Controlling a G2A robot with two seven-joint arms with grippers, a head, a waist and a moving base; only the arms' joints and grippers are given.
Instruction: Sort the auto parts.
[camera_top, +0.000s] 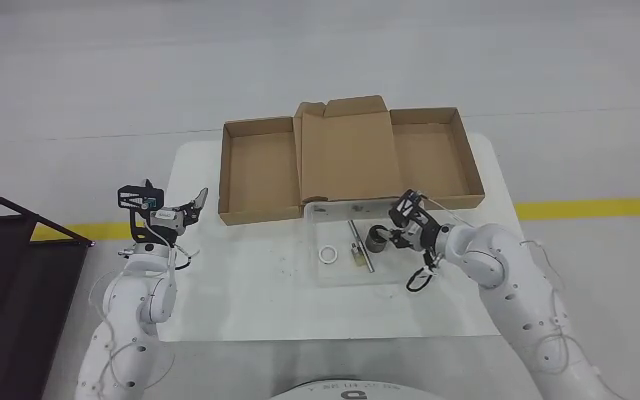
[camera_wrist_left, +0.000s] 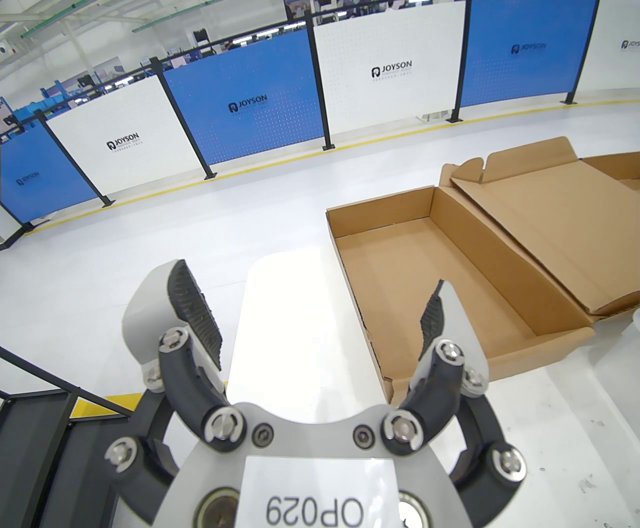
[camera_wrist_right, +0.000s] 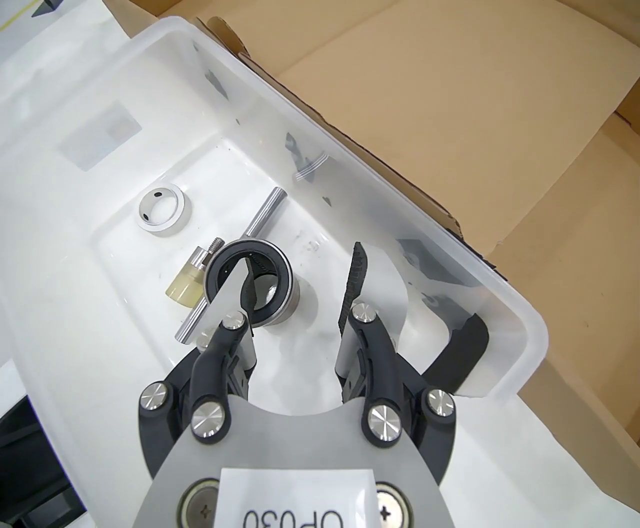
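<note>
Right claw (camera_wrist_right: 302, 255) is low inside the clear tray (camera_wrist_right: 350, 165), its jaws partly apart with nothing clamped. One finger (camera_wrist_right: 232, 295) sits in the bore of the black-rimmed sleeve (camera_wrist_right: 287, 282). The other finger stands outside the sleeve, with a gap to its wall.

A steel rod (camera_wrist_right: 265, 210) lies just beside the sleeve and passes behind the inner finger. A yellowish stud piece (camera_wrist_right: 187, 282) lies just past the rod, on the side away from the outer finger. A silver ring (camera_wrist_right: 162, 207) sits further out ahead on that same side, apart from the rest. The cardboard box (camera_wrist_right: 450, 100) is beyond the tray wall, ahead of the fingertips.

Left claw (camera_wrist_left: 310, 290) is spread wide and holds nothing. It hangs over the tabletop (camera_wrist_left: 290, 325) edge, with an open box compartment just off one finger. It is well apart from the tray.
</note>
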